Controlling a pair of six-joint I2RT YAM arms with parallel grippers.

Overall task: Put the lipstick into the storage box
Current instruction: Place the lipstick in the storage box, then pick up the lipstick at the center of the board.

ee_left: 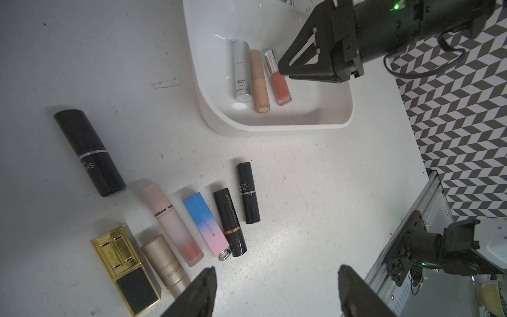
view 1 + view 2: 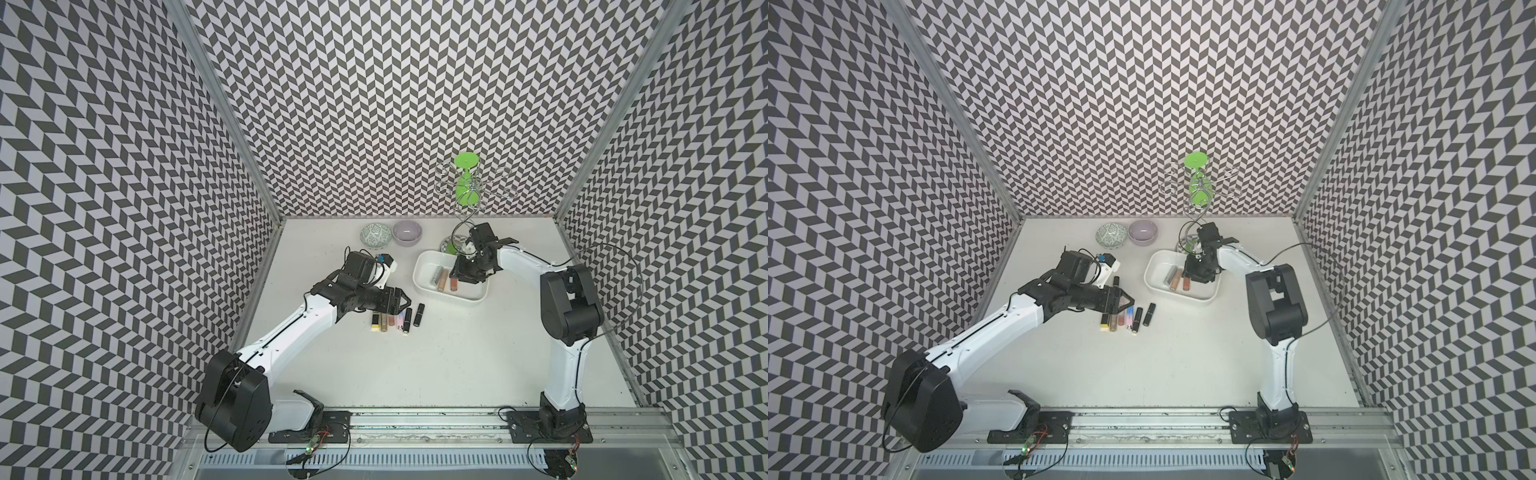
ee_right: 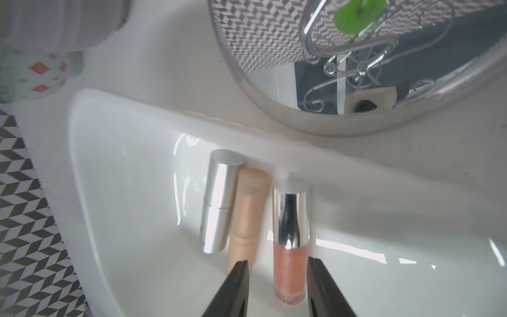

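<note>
Lipstick (image 3: 290,219) flat in storage box (image 3: 123,178) (cap toward back wall (image 2: 374,124)); right gripper (image 3: 278,260) open astride it; left gripper (image 1: 277,269) open.

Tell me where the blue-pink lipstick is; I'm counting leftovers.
Left wrist view: the blue-pink lipstick lies on the table by the left gripper, between a pink tube and a black lipstick.

We see a white storage box (image 1: 274,126) with a silver lipstick (image 1: 241,74), a beige lipstick (image 1: 259,82) and a coral lipstick (image 1: 281,87). On the white table (image 1: 301,192) lie a blue-to-pink lipstick (image 1: 205,223) and a gold case (image 1: 120,255). The walls (image 2: 374,104) show black-and-white chevrons. We also see a green-patterned bowl (image 2: 375,237) and a lilac bowl (image 2: 407,233).
</note>
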